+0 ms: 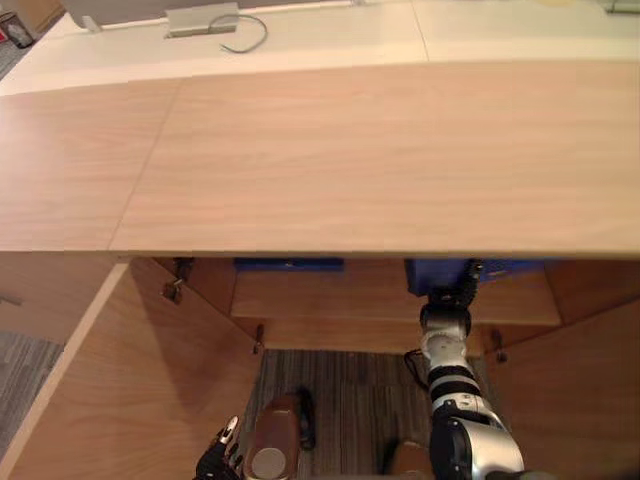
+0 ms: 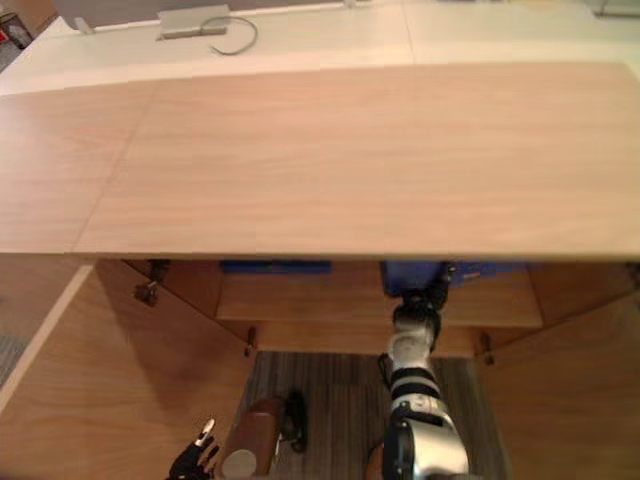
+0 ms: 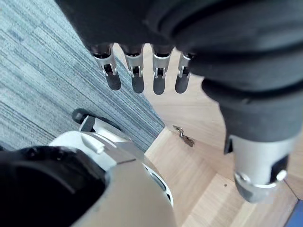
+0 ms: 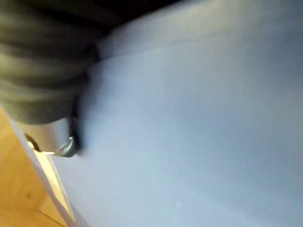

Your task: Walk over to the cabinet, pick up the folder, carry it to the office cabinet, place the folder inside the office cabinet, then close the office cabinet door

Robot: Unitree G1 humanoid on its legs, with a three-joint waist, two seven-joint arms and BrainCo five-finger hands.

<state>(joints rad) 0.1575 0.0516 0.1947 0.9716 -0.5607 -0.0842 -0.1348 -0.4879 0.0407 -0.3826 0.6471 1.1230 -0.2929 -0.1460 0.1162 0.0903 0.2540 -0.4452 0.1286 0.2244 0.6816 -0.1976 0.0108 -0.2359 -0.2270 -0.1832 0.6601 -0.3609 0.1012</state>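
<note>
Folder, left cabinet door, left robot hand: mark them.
folder (image 1: 422,276), left eye view, blue edge.
left cabinet door (image 1: 150,380), left eye view, inner panel.
left robot hand (image 3: 159,80), left wrist view, a finger.

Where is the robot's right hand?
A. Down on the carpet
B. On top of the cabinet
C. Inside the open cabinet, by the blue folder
C: the right hand reaches in under the cabinet top, right up against the blue folder on the shelf inside.
</note>
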